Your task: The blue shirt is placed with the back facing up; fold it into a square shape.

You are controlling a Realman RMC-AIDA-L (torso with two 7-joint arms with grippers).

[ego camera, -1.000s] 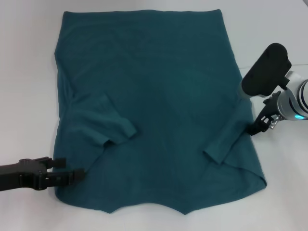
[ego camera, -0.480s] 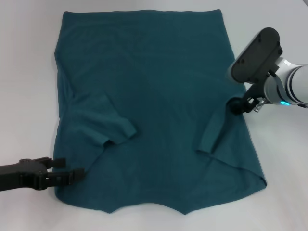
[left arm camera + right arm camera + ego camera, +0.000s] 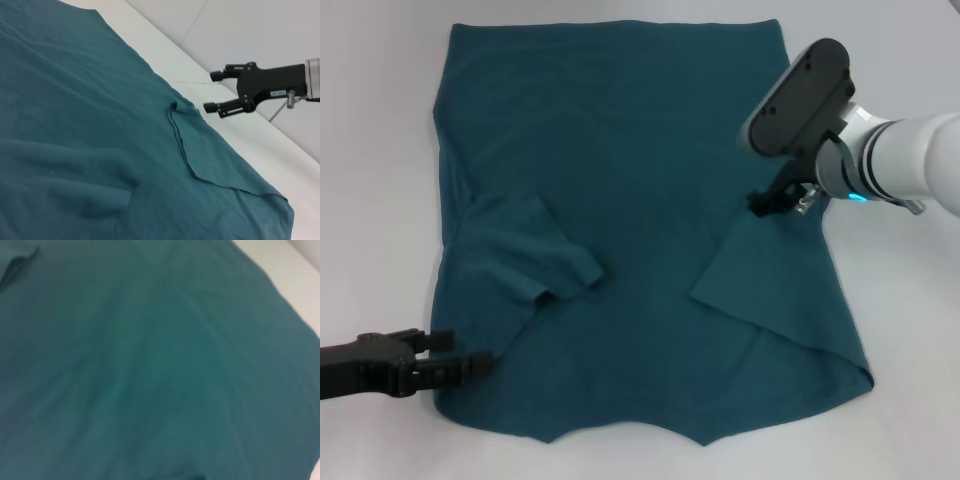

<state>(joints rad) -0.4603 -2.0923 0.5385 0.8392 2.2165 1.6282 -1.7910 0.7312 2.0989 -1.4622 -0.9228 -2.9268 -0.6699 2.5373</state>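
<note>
Lying spread back-up on the white counter (image 3: 380, 150), the blue shirt (image 3: 630, 180) is judged soft, light and limp (creases and a slack left sleeve folded inward are seen); it will drape and drag rather than hold shape, so hold is best taken at hems, sleeve edges or corners, pinching one layer.

At the left, the left gripper (image 3: 470, 362) is seen above the counter, its open fingers (image 3: 478, 357) just over the shirt's lower left edge; no cloth is pinched.

At the right, the right gripper (image 3: 762, 204) is held above the shirt's right side with the right sleeve edge below its fingers, a triangular flap folded toward the body panel. The fingers are open.
</note>
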